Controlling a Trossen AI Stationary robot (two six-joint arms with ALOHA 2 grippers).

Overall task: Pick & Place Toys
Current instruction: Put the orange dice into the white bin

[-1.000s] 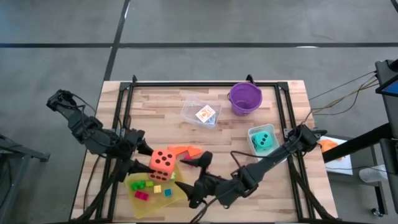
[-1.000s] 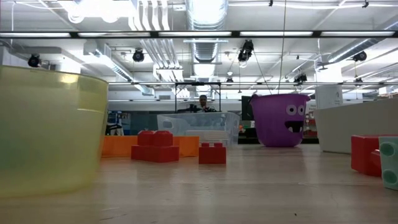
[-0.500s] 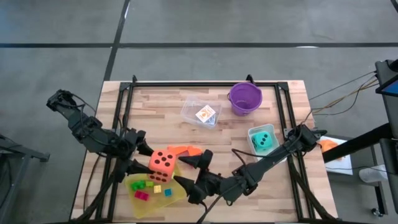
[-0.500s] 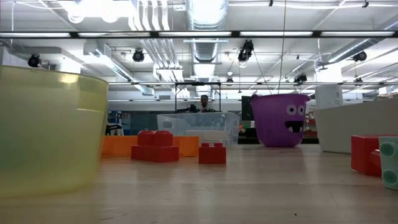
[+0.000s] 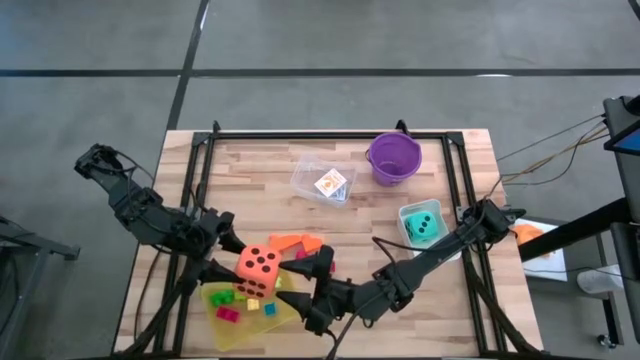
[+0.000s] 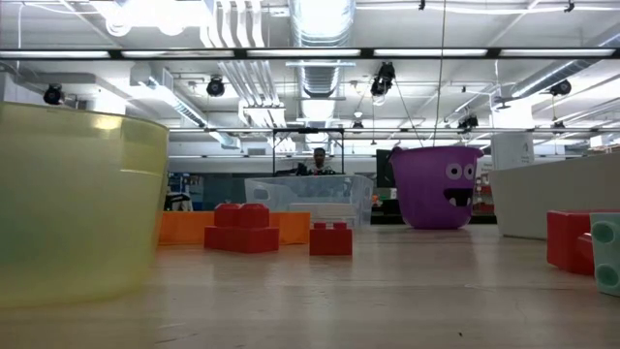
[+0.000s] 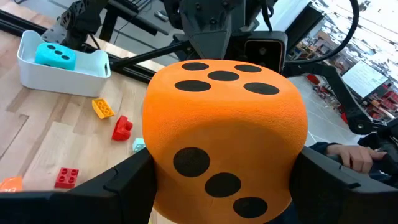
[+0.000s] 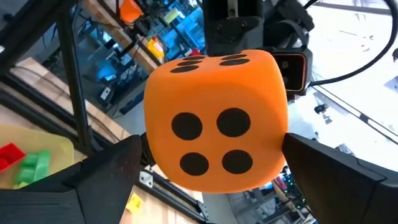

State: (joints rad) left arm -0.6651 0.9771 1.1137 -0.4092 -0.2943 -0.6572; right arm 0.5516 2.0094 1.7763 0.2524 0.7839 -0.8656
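Above the wooden table [image 5: 470, 210], the yellow tray [image 5: 285, 313] of small bricks waits below an orange die [image 5: 257, 271], clasped by the left gripper [image 5: 232, 268], apparently for handing over or dropping. The right gripper [image 5: 310, 283] stands wide apart beside it, touching nothing visible. The die blocks both wrist views; actual contact is hard to judge.

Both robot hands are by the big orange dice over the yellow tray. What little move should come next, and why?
Probably the right gripper should close its fingers on the orange dice. The left gripper holds the dice between its fingers above the yellow tray, and the right one's open fingers sit on either side of it, as if for a handover.
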